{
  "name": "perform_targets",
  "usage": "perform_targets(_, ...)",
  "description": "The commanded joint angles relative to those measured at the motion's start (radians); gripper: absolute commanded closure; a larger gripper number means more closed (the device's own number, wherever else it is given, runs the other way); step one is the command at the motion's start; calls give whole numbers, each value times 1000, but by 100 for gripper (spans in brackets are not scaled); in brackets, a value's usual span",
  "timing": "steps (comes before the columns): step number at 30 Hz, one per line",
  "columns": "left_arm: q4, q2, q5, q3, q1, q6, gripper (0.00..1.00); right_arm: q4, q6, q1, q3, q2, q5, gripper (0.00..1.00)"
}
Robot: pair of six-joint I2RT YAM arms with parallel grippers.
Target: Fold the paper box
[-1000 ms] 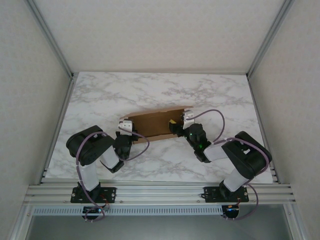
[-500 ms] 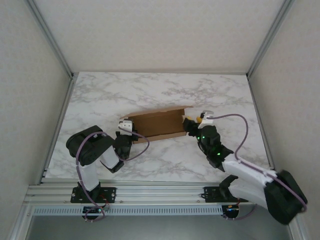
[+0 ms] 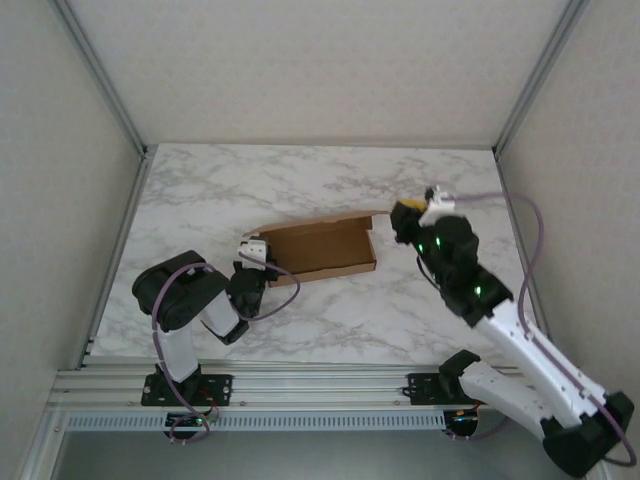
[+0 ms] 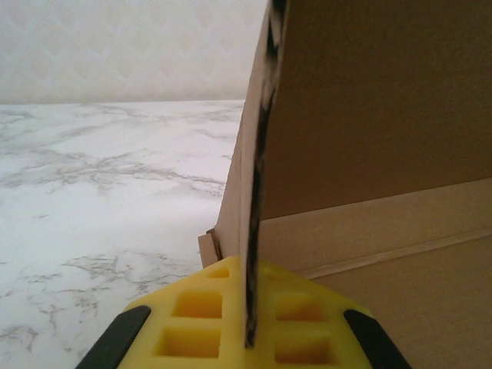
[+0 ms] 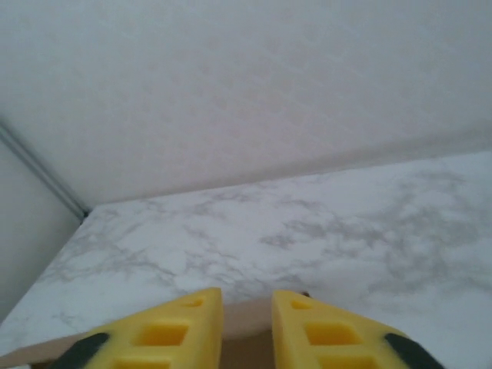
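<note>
You've got the paper box (image 3: 320,250) mid tabletop (image 3: 200,190), a bit toward the near edge, long side running left-right. In the last second the right arm (image 3: 500,320) swung off the box's right end toward the right edge. The right end wall (image 3: 371,245) now stands by itself, so that fold looks done, with other flaps likely left. The right gripper (image 3: 404,222) hangs just beside the far right corner. The top view can't show you its pads (image 5: 177,327): narrow gap, nothing pinched. The left gripper (image 4: 250,311) is clamped on an upright panel edge, clear from its wrist view.
</note>
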Motion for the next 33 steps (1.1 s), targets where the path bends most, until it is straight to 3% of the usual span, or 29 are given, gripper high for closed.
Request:
perform_targets(1,-7,-2,62,26,2,7,100,-250,-70,0,231,180,-137,83)
perform_targets(5,-44,-12,85,47,2,4,100,-426,-63,9,472,444,-214,91)
perform_targets(7,-60,-20,86,54,3,3,100,-411,-32,21,490,503,-226,86)
perform_targets(15,-75,-5,109,48,5,-29,98,-381,30,71,434,571,-197,89)
perform_targets(19,-76,-11,111,33,5,-38,88,-341,46,77,380,581,-178,90)
perform_targets(28,-119,-103,143,10,5,-42,52,-293,95,80,308,609,-150,90)
perform_targets(33,-191,-200,150,-17,3,-80,41,-275,116,82,288,604,-95,89)
